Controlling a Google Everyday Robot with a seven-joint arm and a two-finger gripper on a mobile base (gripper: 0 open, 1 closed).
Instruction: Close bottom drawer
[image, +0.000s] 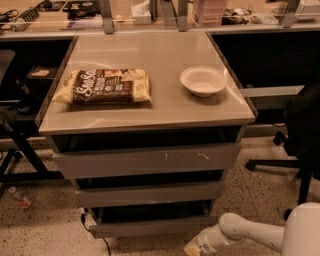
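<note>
The bottom drawer is the lowest grey front strip of the cabinet. It sits slightly pulled out, with a dark gap above it. My gripper is at the bottom edge of the view, on the end of my white arm. It is just below the right end of the drawer's front, and partly cut off by the frame edge.
Above are the middle drawer and the scratched top drawer. A snack bag and a white bowl lie on the cabinet top. A black office chair stands at the right. A cable trails on the floor at the left.
</note>
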